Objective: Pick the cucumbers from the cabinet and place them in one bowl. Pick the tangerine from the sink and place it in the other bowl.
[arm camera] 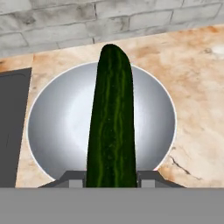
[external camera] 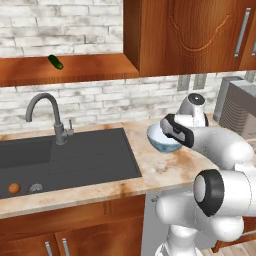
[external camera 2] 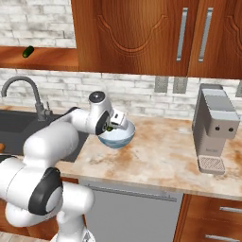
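Observation:
My gripper [arm camera: 110,179] is shut on a dark green cucumber [arm camera: 111,127], which hangs directly over the pale blue bowl [arm camera: 61,127] and points into its whitish inside. From the right base view the gripper [external camera 2: 111,126] sits just above the bowl's rim [external camera 2: 118,139], next to the sink. A second cucumber [external camera: 55,62] lies on the open shelf of the cabinet [external camera: 90,67]. In the dark sink [external camera: 75,155], the orange tangerine [external camera: 14,188] rests beside the metal drain [external camera: 35,188]. The other bowl is out of view.
A curved grey tap [external camera: 47,107] stands behind the basin. A grey coffee machine [external camera 2: 215,132] occupies the counter at the right, below the cabinet doors [external camera 2: 142,33]. Marbled counter [external camera 2: 160,156] stretches between bowl and machine.

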You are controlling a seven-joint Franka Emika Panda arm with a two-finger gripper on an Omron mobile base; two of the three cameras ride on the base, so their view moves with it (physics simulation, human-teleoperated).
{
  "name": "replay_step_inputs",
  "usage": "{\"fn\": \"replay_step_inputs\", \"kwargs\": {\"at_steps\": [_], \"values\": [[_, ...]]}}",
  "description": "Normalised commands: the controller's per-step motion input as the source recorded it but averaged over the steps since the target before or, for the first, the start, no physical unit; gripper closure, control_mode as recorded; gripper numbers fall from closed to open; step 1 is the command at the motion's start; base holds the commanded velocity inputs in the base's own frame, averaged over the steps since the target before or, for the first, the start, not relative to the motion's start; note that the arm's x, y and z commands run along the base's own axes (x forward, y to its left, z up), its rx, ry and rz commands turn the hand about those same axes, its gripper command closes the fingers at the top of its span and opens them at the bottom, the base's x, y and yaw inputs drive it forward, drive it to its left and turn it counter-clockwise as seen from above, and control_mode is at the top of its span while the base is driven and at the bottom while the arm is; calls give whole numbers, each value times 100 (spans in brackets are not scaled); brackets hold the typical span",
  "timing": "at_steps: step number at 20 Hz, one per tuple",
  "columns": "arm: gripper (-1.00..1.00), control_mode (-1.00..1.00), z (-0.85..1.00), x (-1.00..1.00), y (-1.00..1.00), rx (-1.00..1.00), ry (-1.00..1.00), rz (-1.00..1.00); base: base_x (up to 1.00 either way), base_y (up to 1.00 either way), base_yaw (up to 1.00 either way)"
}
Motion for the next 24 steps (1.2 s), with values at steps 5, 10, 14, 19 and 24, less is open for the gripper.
{"fn": "replay_step_inputs", "kwargs": {"at_steps": [5,10,14,19,24], "values": [[100,-100,-19,49,0,0,0,0,0,0,0],[100,-100,-28,22,0,0,0,0,0,0,0],[100,-100,-20,3,0,0,0,0,0,0,0],[100,-100,-27,3,0,0,0,0,0,0,0],[100,-100,-28,12,0,0,-1,0,0,0,0]]}}
